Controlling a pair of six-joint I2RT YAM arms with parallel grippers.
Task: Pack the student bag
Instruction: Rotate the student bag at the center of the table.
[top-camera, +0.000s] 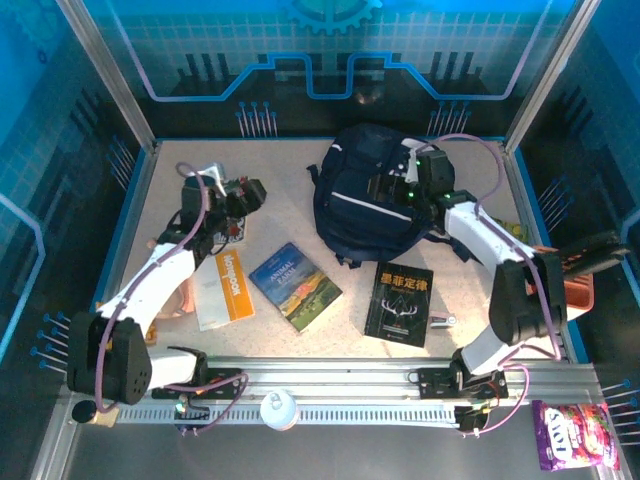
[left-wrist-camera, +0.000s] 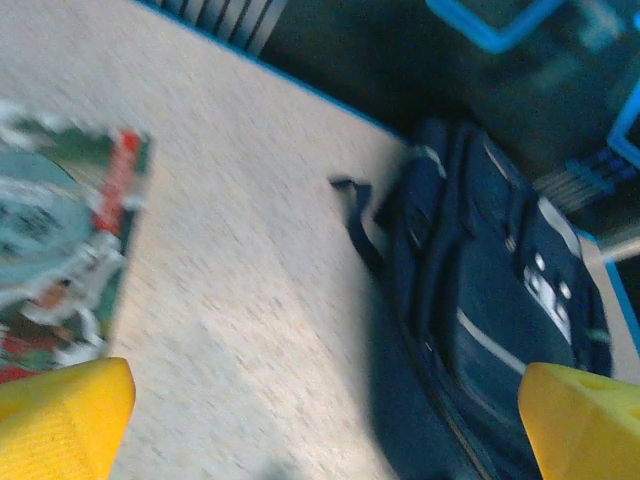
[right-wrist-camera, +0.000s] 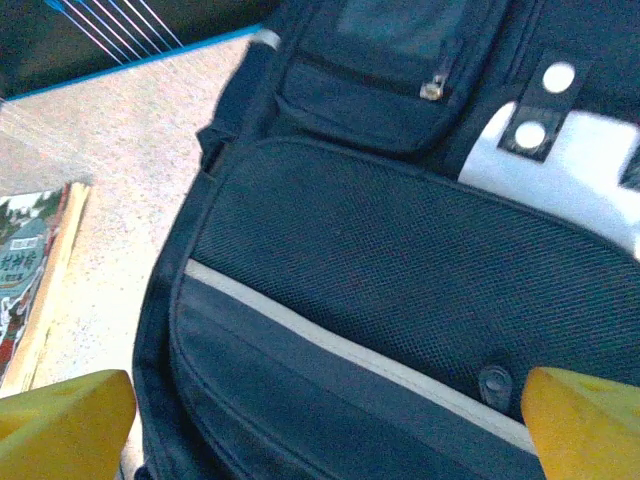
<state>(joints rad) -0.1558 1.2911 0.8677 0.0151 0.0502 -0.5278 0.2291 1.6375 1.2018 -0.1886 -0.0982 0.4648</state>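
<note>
My left gripper hangs released and empty, far left. Three books lie mid-table. The student bag sits centre-right at the back, with my right gripper spread wide just above it, grasping nothing. I'd line up squarely on the zipper pull before pinching. The table is speckled beige and the walls are lit blue.

We see bright, blue-tinted light from overhead in the top view, with soft shadows on the table. Our left wrist view is blurred throughout; the right is sharper, though the bag's pale patch glares.
</note>
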